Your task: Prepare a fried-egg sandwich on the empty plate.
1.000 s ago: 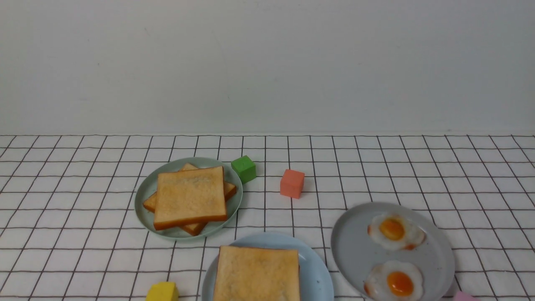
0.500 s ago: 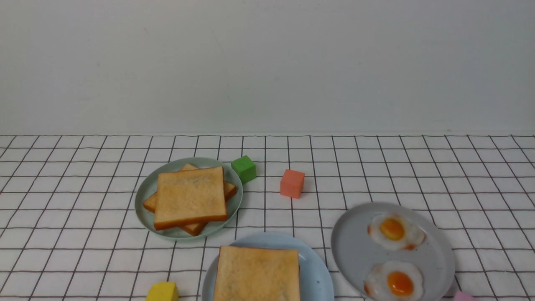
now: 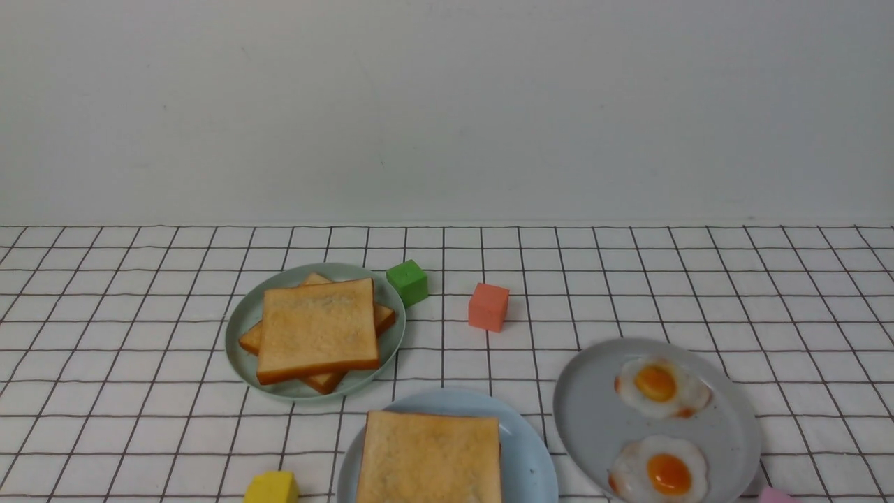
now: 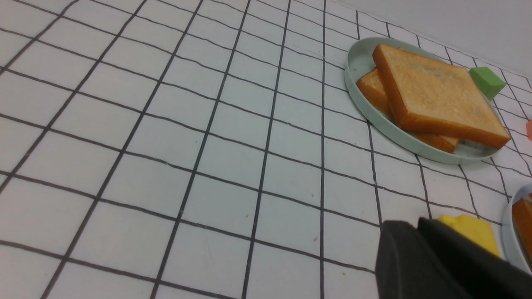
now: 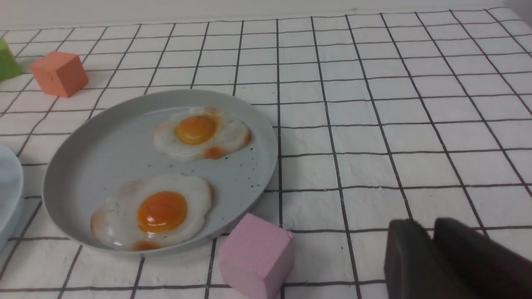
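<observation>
With the pale blue plate (image 3: 527, 447) taken as the landmark, a yellow block (image 3: 271, 487) is seen just to its left and a green plate (image 3: 241, 328) of spare toast (image 3: 318, 330) behind-left. On the blue plate itself a toast slice (image 3: 427, 457) is laid; whether an egg lies under it cannot be told. A grey plate (image 3: 594, 419) bearing two fried eggs (image 3: 660, 385) is set just to its right. The left gripper (image 4: 417, 232) and right gripper (image 5: 432, 234) are shown with fingers almost together, nothing held.
</observation>
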### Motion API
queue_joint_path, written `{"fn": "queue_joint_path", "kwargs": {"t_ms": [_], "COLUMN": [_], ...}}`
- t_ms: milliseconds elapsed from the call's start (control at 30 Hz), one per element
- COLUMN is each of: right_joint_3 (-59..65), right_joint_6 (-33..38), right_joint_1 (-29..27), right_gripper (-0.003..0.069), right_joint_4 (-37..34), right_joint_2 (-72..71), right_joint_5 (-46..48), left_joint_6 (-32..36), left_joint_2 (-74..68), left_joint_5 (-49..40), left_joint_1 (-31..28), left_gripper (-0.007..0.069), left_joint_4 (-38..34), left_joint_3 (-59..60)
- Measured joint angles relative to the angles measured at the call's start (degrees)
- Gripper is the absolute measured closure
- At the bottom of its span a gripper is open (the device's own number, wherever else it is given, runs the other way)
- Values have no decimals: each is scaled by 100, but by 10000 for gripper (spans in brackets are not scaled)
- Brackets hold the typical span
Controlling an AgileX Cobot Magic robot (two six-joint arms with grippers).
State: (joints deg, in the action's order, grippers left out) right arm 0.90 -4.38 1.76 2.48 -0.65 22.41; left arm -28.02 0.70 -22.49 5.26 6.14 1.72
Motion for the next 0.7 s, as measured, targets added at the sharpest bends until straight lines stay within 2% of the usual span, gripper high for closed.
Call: {"fn": "queue_joint_path", "kwargs": {"t_ms": [700], "right_joint_3": [0], "right_joint_6": [0], "right_joint_1": [0], "right_gripper": [524], "right_joint_4": [0], "right_joint_2": [0], "right_joint_5": [-4], "left_joint_6": [0], "left_joint_2": [0], "left_joint_5": [0], "left_joint_1": [0], "left_gripper": [543], "left_joint_4": [0], "left_joint_3": [0]}}
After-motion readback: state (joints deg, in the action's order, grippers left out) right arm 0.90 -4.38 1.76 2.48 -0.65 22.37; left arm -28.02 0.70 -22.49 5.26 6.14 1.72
